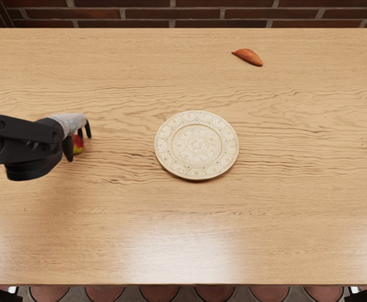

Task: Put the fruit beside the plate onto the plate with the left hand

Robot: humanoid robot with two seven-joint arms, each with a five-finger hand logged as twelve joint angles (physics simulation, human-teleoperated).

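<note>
A cream patterned plate [197, 145] lies flat near the middle of the wooden table. Well to its left, my left hand [75, 135] reaches in from the left edge and sits over a small red and yellow fruit [78, 145]. The fingers curl down around the fruit and hide most of it; only a sliver shows between them. The fruit still seems to rest on the table top. An orange-brown wedge-shaped fruit [247, 56] lies at the far right back of the table, well away from the plate.
A brick wall [183, 12] runs behind the table's far edge. The table's front edge [183, 284] crosses the bottom of the view.
</note>
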